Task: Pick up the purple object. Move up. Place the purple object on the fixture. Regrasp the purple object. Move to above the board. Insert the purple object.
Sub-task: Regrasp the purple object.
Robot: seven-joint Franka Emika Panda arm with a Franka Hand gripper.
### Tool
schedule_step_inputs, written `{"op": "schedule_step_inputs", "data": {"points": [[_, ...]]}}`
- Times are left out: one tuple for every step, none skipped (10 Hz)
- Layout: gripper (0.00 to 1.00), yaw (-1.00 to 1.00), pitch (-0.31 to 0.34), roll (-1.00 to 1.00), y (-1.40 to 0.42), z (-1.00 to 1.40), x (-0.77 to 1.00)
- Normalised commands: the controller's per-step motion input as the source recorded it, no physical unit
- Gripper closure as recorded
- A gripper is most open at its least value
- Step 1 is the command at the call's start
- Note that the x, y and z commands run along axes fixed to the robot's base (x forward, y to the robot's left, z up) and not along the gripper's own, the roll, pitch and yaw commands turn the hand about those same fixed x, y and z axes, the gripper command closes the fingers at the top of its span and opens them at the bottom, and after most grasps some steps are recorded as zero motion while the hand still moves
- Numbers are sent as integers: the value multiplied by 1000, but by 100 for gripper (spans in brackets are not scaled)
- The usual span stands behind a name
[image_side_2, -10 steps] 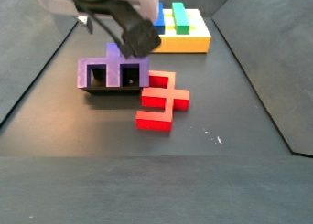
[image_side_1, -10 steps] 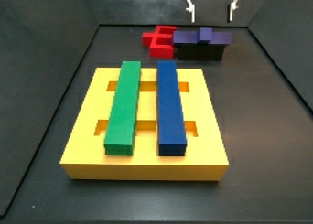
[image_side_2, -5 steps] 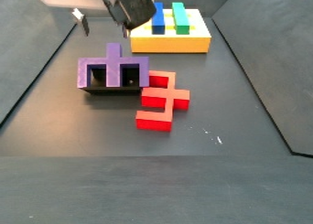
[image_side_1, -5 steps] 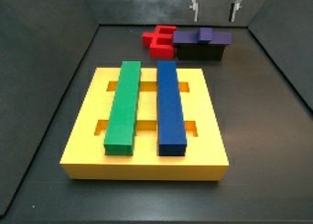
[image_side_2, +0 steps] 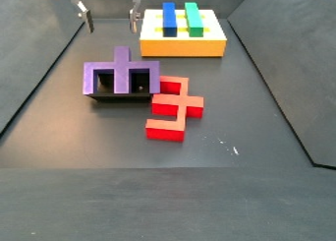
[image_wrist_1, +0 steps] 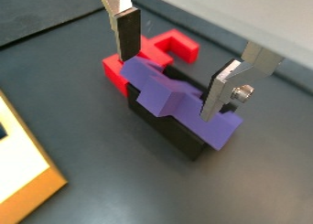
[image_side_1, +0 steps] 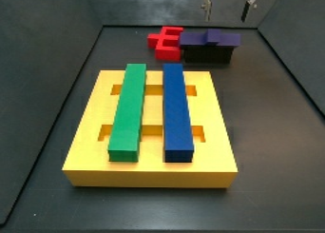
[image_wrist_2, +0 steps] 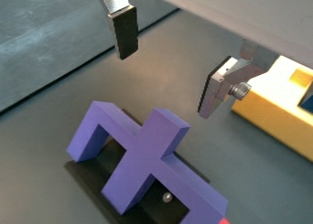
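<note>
The purple object (image_side_2: 120,76) is seated on the fixture (image_side_2: 116,95), just beside the red block (image_side_2: 172,107). It is judged rigid, light and smooth. The gripper (image_wrist_1: 175,67), held above, is empty with jaws spread; its raised middle rib is best taken.

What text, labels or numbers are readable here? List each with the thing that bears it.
None: no writing shows on the purple object, fixture, board, red piece, or the open gripper above the purple object.

Even, soft light; sharp, shadowless.
</note>
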Motion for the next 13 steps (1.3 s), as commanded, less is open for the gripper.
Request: {"op": "schedule_step_inputs", "data": {"points": [[0, 117, 0, 1000, -77, 14, 0], [0, 106, 0, 934, -63, 40, 0], [0, 100, 0, 857, -63, 69, 0], [0, 91, 0, 646, -51, 126, 0], [0, 86, 0, 546, -23, 143, 0], [0, 74, 0, 437, 0, 157, 57], [0, 57, 0, 354, 0, 151, 9], [0, 43, 0, 303, 0, 146, 0], [0, 23, 0, 269, 0, 129, 9], [0, 29, 0, 277, 0, 89, 94], [0, 11, 0, 363, 0, 69, 0], [0, 0, 0, 383, 0, 69, 0], [0, 0, -11, 369, 0, 60, -77]]}}
